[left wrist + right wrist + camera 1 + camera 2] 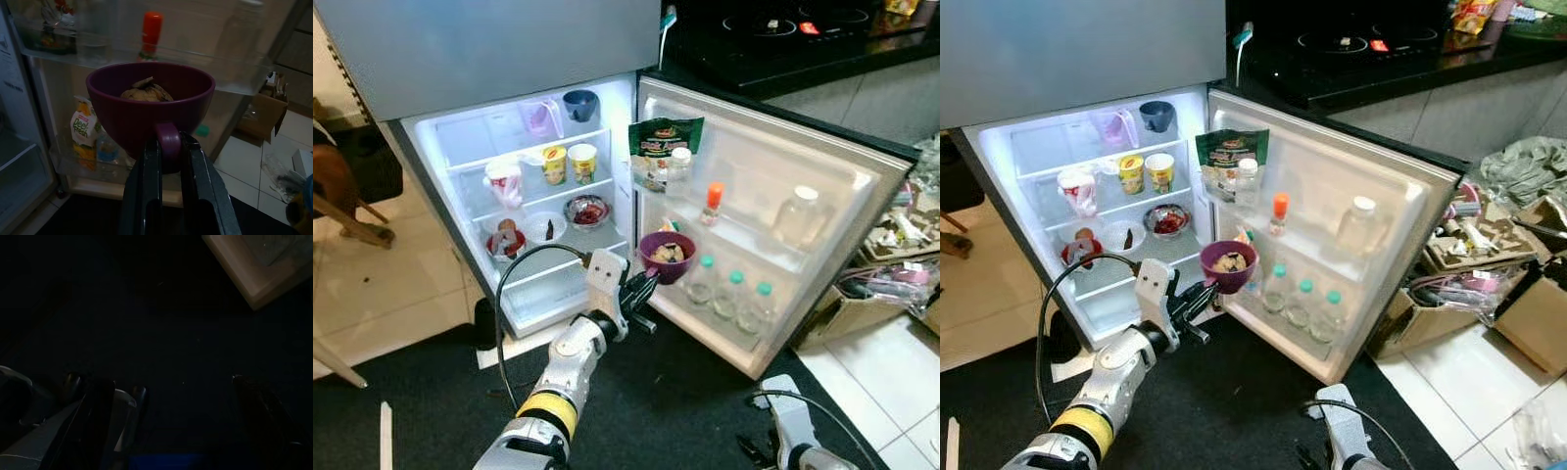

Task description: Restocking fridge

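The left hand [641, 292] pinches the handle of the purple cup [667, 257], held upright just ahead of its fingers, level with the fridge's [509, 147] lower shelves and beside the open door's [773, 245] bins; the right hand moves empty, fingers' state unclear

Purple cup [667, 257]: deep purple, round, with a side handle; upright, open mouth up.
Contents: pale brownish food pieces [145, 91] heaped inside, below the rim.
Hold: the left tool [168, 161] has its two black fingers pinched on the cup's handle, carrying the cup.
Place: in the air just in front of the open fridge [524, 147], beside the lower shelf of the fridge door [822, 196], near the row of green-capped bottles [734, 289].
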Robot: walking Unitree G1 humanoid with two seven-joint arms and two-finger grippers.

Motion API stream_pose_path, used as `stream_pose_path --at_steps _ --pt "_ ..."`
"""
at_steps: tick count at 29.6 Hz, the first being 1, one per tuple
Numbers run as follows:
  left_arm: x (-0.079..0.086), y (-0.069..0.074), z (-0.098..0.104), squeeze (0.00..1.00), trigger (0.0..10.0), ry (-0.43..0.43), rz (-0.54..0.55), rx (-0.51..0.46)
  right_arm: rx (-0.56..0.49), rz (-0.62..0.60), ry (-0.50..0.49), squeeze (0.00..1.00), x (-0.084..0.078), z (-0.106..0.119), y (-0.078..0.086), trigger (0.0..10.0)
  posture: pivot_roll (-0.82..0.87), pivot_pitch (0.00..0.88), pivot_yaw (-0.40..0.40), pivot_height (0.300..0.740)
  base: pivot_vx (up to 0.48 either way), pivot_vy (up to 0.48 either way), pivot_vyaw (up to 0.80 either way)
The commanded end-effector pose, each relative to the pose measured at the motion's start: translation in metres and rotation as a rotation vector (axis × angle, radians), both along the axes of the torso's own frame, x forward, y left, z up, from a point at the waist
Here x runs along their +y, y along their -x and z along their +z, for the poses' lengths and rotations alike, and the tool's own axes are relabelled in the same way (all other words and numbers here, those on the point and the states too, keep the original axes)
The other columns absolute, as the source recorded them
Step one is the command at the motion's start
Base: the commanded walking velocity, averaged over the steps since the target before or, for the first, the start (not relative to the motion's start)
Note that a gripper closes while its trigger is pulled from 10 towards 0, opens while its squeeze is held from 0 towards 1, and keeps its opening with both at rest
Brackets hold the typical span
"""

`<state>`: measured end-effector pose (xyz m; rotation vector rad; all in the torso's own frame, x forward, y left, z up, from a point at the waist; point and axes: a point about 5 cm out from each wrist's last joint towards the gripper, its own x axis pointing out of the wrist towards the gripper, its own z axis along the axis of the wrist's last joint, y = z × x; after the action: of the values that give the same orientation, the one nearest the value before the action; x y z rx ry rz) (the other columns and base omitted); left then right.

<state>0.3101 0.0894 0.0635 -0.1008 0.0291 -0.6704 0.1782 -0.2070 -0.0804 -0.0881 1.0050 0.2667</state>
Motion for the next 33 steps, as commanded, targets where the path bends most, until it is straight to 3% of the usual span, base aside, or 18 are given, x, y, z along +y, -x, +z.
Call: stream_pose_path --at_steps 1,9,13,19,23,25,28,33 --pt "0.004 -0.003 0.008 0.0 10.0 -0.009 0.003 -0.05 -0.01 -0.007 -0.006 0.0 0.001 0.0 -0.001 10.0 -0.08 0.0 0.01 0.74 0.277 0.0 0.0" --pt "0.004 -0.005 0.01 0.0 10.0 -0.013 0.019 -0.054 -0.012 -0.006 -0.007 0.0 0.001 0.0 -0.001 10.0 -0.08 0.0 0.01 0.74 0.035 0.0 0.0" --pt "-0.003 0.001 0.009 0.0 10.0 -0.057 -0.064 -0.075 -0.016 -0.004 -0.014 0.0 0.003 0.001 -0.002 10.0 -0.08 0.0 0.011 0.74 0.0 -0.326 0.0" --pt "-0.009 0.003 0.011 0.0 10.0 -0.055 -0.104 -0.087 -0.033 -0.003 -0.035 0.0 0.004 0.003 -0.006 10.0 -0.08 0.0 0.011 0.74 0.0 -0.432 0.0" --pt "-0.012 0.004 0.013 0.0 10.0 -0.038 -0.132 -0.091 -0.056 0.005 -0.07 0.0 0.006 0.006 -0.011 10.0 -0.08 0.0 0.01 0.74 0.0 0.0 0.0" --pt "-0.004 0.006 0.018 0.0 10.0 0.03 -0.186 -0.089 -0.12 0.097 -0.228 0.0 0.017 0.02 -0.03 10.0 -0.08 0.0 0.012 0.74 0.0 0.0 0.0" --pt "0.002 0.006 0.02 0.0 10.0 0.045 -0.208 -0.089 -0.148 0.152 -0.309 0.0 0.022 0.027 -0.038 10.0 -0.08 0.0 0.012 0.74 0.0 0.0 0.0" --pt "0.036 0.015 0.025 0.0 10.0 0.106 -0.323 -0.044 -0.3 0.463 -0.681 0.0 0.037 0.081 -0.078 10.0 -0.08 0.0 0.011 0.74 0.0 0.0 0.0"
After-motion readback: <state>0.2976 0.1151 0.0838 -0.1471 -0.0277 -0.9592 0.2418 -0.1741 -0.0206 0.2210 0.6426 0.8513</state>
